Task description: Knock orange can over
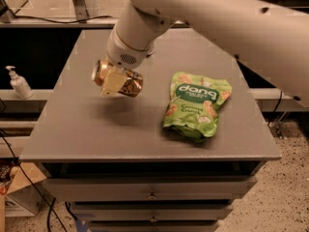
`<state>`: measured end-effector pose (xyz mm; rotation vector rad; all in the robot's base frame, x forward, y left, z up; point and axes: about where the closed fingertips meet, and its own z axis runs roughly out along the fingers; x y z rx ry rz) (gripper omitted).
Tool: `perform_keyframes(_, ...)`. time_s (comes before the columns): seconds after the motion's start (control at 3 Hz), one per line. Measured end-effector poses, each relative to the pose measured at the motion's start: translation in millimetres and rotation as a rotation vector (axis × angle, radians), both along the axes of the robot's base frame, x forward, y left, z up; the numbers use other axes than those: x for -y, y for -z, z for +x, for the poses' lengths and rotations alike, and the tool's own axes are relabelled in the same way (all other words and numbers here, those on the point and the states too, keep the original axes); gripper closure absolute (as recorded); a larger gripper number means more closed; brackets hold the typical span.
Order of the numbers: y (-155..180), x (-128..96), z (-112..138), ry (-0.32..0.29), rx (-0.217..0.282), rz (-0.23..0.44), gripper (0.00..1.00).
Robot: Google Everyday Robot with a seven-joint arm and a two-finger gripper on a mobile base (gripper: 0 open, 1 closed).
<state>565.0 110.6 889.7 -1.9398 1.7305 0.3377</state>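
Nearest the viewer, the grey table (77, 139) is shown with a green snack bag (195, 105) lying flat on its right half. Further back, over the table's left half, the orange can (131, 84) is seen between the opening fingers (112, 85) of the gripper (116, 82), with one pale pad laid across its middle. The can's long axis is tipped almost level, its silver top turned to the left of the view and its base towards the bag, well apart from it. A shadow is cast below, so the can is judged to be clear of the surface. Release is judged to be under way. Beyond, the arm (217, 18) is seen reaching in from the upper right
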Motion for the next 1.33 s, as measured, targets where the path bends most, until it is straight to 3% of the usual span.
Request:
perform_keyframes(0.33,18.5,22.9,14.2,0.024,0.057,-0.191,0.35)
perform_keyframes(0.67,25.9,45.7,31.7,0.05,0.098,-0.314,0.13)
perform_keyframes(1.0,25.6,48.2,33.4,0.05,0.109,-0.325,0.0)
perform_keyframes(1.33,25.6,48.0,33.2,0.05,0.108,-0.325,0.0)
